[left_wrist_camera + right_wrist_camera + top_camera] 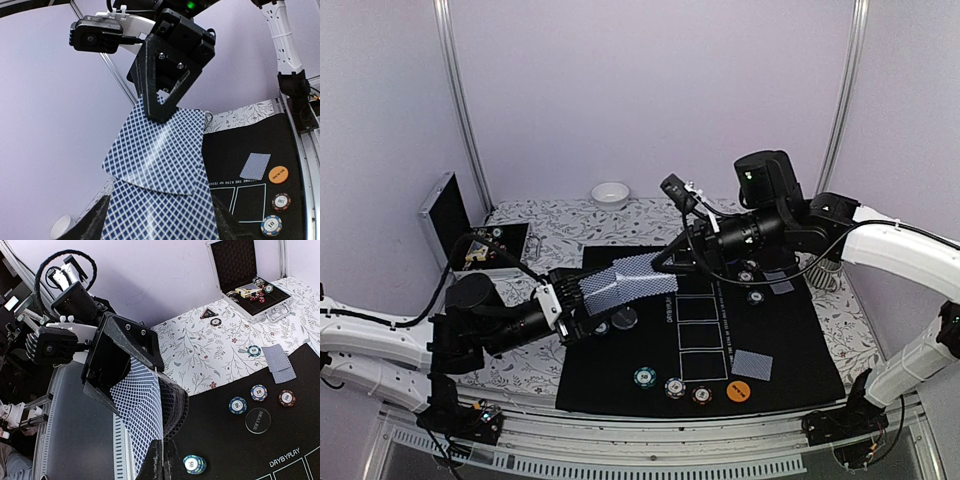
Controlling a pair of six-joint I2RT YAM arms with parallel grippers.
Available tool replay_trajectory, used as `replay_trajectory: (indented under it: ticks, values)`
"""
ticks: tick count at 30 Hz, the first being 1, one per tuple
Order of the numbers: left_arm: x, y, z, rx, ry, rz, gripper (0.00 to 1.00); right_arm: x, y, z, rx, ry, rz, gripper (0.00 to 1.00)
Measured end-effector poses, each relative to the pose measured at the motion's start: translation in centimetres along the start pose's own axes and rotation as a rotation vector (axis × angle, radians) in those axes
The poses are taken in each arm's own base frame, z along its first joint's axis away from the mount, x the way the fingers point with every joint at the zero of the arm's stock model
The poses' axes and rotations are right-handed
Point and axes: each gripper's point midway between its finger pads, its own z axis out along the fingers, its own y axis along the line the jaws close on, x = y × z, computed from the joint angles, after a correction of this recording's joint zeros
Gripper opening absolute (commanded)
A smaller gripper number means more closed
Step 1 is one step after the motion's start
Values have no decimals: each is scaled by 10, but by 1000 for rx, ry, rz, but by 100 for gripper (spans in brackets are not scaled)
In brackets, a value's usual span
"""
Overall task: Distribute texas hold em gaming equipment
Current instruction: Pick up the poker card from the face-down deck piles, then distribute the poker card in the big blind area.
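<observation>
The black mat (pixel 225 440) under both arms carries the printed word "DAYBYPLAY", and a line ending "THE KING OF TEXA…" runs along its white rectangles. A dark round disc (pixel 258 420) past the right claw (pixel 161 114) reads "DEALER". The orange disc (pixel 278 174) also bears writing, too small to read, but some numerals on the chip faces are legible.

The right claw is pressed together on the edge of one grey-blue-backed top card (pixel 155 155), which hangs tilted from its tips above the mat. Just beneath it, the left claw (pixel 157 226) pinches the rest of the deck (pixel 605 292) between its two fingers.

Seen from the right wrist, four striped-edge chips (pixel 238 405) lie on the mat around the DEALER disc. A fifth chip (pixel 254 351) sits on the floral-covered bench (pixel 570 230) beside two face-down cards (pixel 277 362).

Below the right claw toward the arm bases, three chips (pixel 675 387) and the orange disc form a row, with a single card (pixel 752 364) just behind them.

An open metal case (pixel 250 285) beyond the left claw holds more chips and small red pieces. A white bowl (pixel 610 194) stands well behind both claws; what it contains cannot be seen.
</observation>
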Motion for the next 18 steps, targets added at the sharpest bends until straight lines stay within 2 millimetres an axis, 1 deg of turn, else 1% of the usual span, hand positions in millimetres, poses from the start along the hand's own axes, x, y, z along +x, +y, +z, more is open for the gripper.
replay_trajectory:
  ticks: [5,8,11,13,14,15,16,17,18]
  values:
    - [7,-1,-1,-7,19,-8,59,-6,-10,-19,28,-21,35,2]
    - [11,0,-3,-17,30,-16,59,-16,-15,-43,52,-64,61,2]
    - [15,0,-5,-22,40,-27,59,-31,-30,-88,134,-153,107,2]
    - [18,0,-7,-29,46,-34,59,-30,-43,-115,220,-193,152,2]
    - [18,0,-8,-32,46,-36,59,-24,-50,-123,260,-196,180,2]
    - [19,1,-9,-36,45,-40,59,-11,-60,-127,313,-182,223,2]
    - [20,1,-10,-38,46,-43,59,3,-68,-127,346,-156,263,2]
    - [21,1,-10,-39,44,-46,59,23,-78,-124,384,-115,314,2]
    - [22,0,-11,-39,46,-49,59,47,-87,-120,420,-62,370,2]
